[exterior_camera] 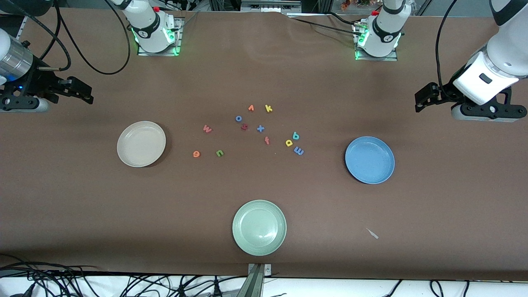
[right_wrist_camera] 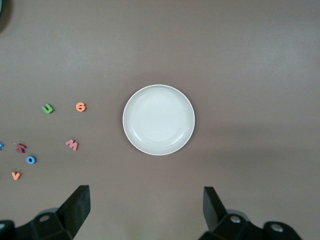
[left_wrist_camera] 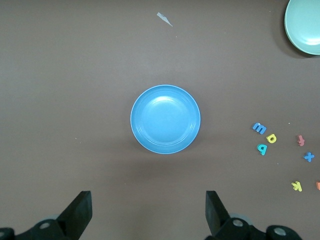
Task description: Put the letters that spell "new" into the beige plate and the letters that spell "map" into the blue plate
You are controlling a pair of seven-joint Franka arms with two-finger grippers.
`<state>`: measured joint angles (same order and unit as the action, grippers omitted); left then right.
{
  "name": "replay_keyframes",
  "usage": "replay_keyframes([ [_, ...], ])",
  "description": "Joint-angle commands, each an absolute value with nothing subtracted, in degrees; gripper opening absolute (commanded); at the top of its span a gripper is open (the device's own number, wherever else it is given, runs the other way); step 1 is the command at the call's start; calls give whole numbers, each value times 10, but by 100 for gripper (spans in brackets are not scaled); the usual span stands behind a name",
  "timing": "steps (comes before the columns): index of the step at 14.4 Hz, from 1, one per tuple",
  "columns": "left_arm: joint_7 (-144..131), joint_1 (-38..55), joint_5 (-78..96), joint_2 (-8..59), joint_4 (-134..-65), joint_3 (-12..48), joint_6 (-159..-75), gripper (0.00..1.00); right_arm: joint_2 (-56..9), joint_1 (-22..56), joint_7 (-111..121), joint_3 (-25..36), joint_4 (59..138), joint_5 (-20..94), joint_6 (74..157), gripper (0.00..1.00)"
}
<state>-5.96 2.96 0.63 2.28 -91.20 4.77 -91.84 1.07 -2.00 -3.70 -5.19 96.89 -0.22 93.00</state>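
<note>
Brown bench (exterior_camera: 264,70) under both arms, three plates and a loose scatter of foam letters on it.

Left gripper (left_wrist_camera: 148,212) up in the air, over bare bench toward the left arm's end, jaws spread wide with nothing between them; blue plate (left_wrist_camera: 165,119) in plain sight between the fingers in the left wrist view. Right gripper (right_wrist_camera: 146,210) likewise aloft over bare bench toward the right arm's end, jaws fully apart and holding nothing; beige plate (right_wrist_camera: 158,119) centred below it in the right wrist view. Right arm waiting, left arm moving slowly.

Landmark: pale green plate (exterior_camera: 259,227), nearest the front camera, mid-bench, nothing in it.

Beige plate (exterior_camera: 141,143) farther from the camera than the green plate, toward the right arm's end, nothing in it. Blue plate (exterior_camera: 369,159) farther than the green plate too, toward the left arm's end, also holding nothing.

All letters farther from the camera than the green plate, between the two other plates. Orange e (exterior_camera: 196,154), green n (exterior_camera: 220,153) and pink-red w (exterior_camera: 207,129) off toward the right arm's end from it. Blue m (exterior_camera: 298,151), yellow a (exterior_camera: 289,143) and teal p (exterior_camera: 295,135) clustered just beside one another, off toward the left arm's end.

Remaining letters farther still: red f (exterior_camera: 267,140), blue x (exterior_camera: 260,128), blue o (exterior_camera: 238,119), yellow k (exterior_camera: 268,108), orange v (exterior_camera: 251,108).
</note>
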Motion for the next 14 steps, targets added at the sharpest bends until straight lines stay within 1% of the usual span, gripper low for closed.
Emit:
replay_keyframes([
  [1,-53,30,11,28,-899,49,-881,100,19,-20,-29,-52,977,-9,930,100],
  [2,-55,29,11,29,-897,48,-856,100,19,-20,-29,-52,977,-9,930,100],
  [4,-48,26,12,46,-881,45,-894,100,19,-20,-29,-52,977,-10,930,100],
  [5,-49,24,11,59,-852,44,-898,100,19,-20,-29,-52,977,-9,930,100],
  [7,-54,22,11,59,-858,47,-881,100,19,-20,-29,-52,977,-10,930,100],
  [14,-50,25,9,60,-850,47,-882,100,19,-20,-29,-52,978,-9,930,100],
])
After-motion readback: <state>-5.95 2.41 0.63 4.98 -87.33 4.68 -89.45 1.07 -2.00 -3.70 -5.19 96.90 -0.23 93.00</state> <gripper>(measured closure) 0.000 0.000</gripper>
